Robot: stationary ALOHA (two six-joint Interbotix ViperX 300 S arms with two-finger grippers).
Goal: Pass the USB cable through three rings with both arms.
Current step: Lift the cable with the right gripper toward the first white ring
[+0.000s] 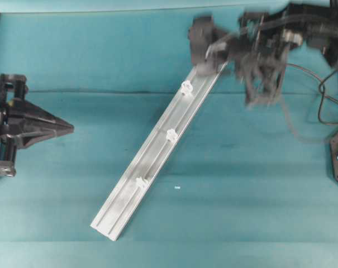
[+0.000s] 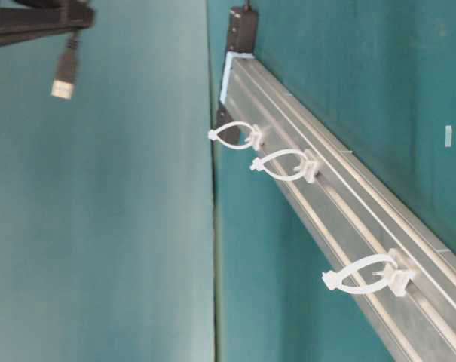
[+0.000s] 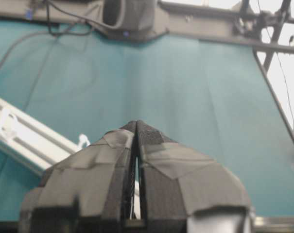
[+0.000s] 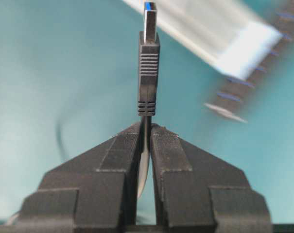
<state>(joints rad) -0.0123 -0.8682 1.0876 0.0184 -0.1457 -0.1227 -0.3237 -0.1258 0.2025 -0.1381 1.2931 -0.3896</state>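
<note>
Right gripper (image 4: 146, 128) clamped on the USB cable (image 4: 148, 73), pinching the cord just below the plug; plug sticks straight out past the fingertips, metal end forward. From overhead the right arm is a motion blur at top right, gripper (image 1: 261, 97) just right of the rail's far end. Table-level view shows the plug (image 2: 64, 72) hanging in the air, well clear of the rings. Left gripper (image 1: 68, 129) closed on nothing, fingertips meeting, parked at the left edge, well apart from the rail. Silver rail (image 1: 157, 162) lies diagonally on the teal tabletop (image 1: 241, 184). Three rings (image 1: 171, 134) clipped along it in a row, loops standing off its side, none threaded. Black hub (image 1: 202, 42) sits at the rail's top end.
</note>
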